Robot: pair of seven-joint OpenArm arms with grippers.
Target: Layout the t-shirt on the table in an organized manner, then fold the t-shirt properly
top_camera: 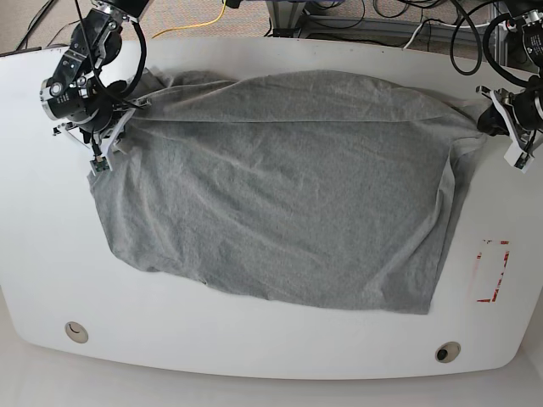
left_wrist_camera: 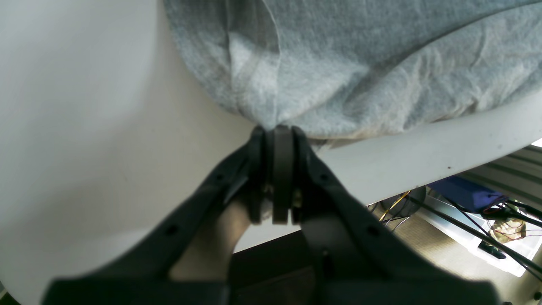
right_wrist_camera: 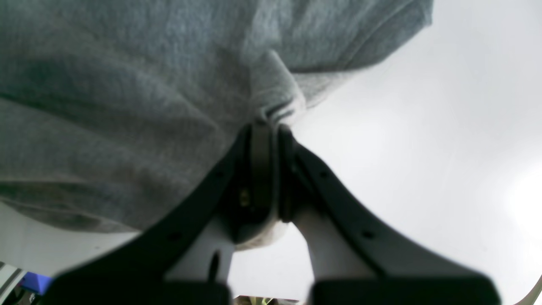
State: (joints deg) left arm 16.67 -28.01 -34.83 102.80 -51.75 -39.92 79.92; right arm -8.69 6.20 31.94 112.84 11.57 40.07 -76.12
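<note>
Base | t-shirt [top_camera: 280, 186] spread mid-table [top_camera: 254, 348] | margins bare all round

Heather-grey t-shirt [top_camera: 280, 186], white table [top_camera: 254, 348] with red dashed marking [top_camera: 494, 270], black tools

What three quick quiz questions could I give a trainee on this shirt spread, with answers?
1. True or false: both grippers are shut on the t-shirt.
2. Which side of the base view shows the red dashed marking: A left, B right?
3. Fill in: the shirt lies spread on the white ____.

Key: 1 true, the left gripper and the right gripper each pinch cloth. 2 B. 3 table.
</note>
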